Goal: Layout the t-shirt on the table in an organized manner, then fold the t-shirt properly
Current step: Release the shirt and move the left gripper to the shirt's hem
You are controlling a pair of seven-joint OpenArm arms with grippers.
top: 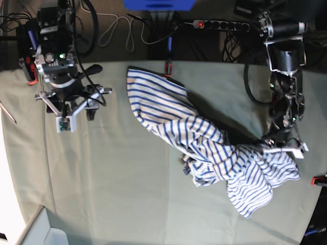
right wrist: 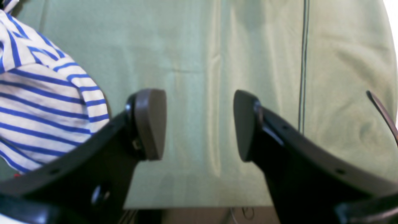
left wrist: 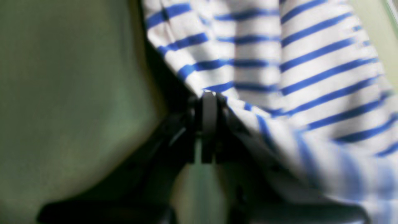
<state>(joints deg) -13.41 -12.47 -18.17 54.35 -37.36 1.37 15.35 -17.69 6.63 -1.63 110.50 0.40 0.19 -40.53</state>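
The t-shirt (top: 204, 138), white with thin blue stripes, lies crumpled in a diagonal heap from the table's far middle to its near right. In the left wrist view my left gripper (left wrist: 209, 102) is shut on a fold of the t-shirt (left wrist: 311, 62), which drapes off to the right. From the base camera the left gripper (top: 280, 147) sits at the heap's right end. My right gripper (right wrist: 199, 124) stands open over bare table (right wrist: 217, 46), with nothing between its fingers; the t-shirt (right wrist: 37, 105) lies to its right. The right gripper (top: 66, 120) hovers well left of the shirt.
A power strip (top: 219, 24) and cables lie beyond the far edge. Red clamps (top: 167, 67) (top: 319, 179) grip the cloth at the far and right edges. A white box (top: 43, 232) sits at the near left corner. Bare table lies below the right gripper.
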